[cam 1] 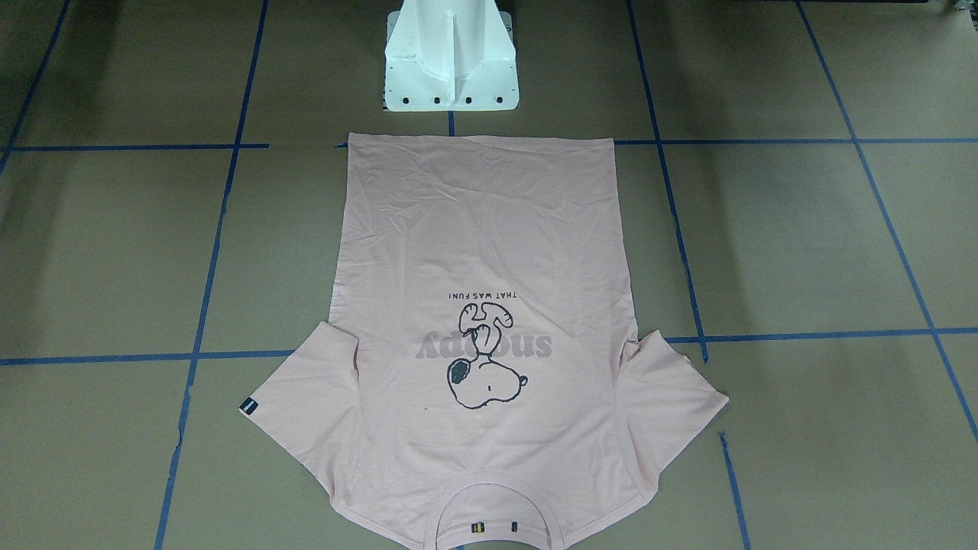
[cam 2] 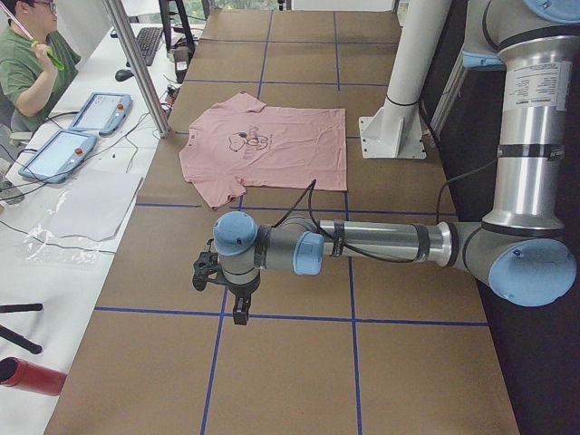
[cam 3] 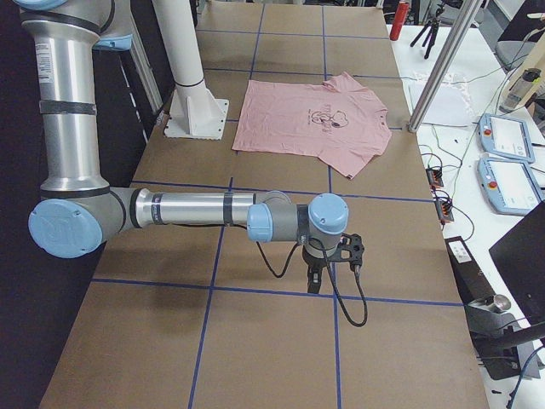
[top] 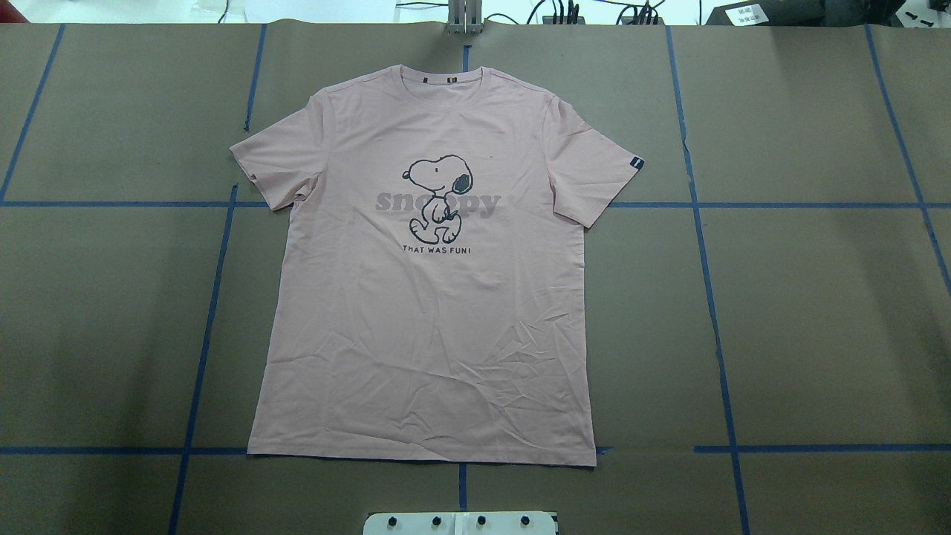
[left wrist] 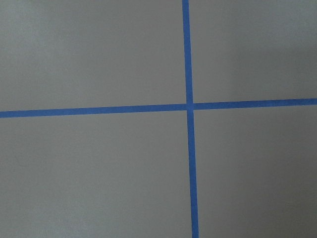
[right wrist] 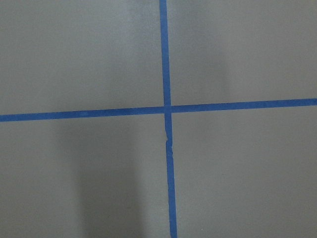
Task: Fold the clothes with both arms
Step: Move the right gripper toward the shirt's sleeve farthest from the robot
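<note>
Left end effector, right end effector — cannot tell if open or shut; T-shirt (pink, creased) flat.

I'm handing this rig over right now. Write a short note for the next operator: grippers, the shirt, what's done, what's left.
Left gripper: pointing down over bare table toward the robot's left end, away from the shirt, holding nothing. Seen only from the side, so I cannot tell if the jaws are open or shut.
Right gripper: the same, toward the right end.
Pink T-shirt: flat at the table's centre, print up, collar away from the robot, both sleeves spread.
Done: no fold yet.
Left: all the folding.
</note>
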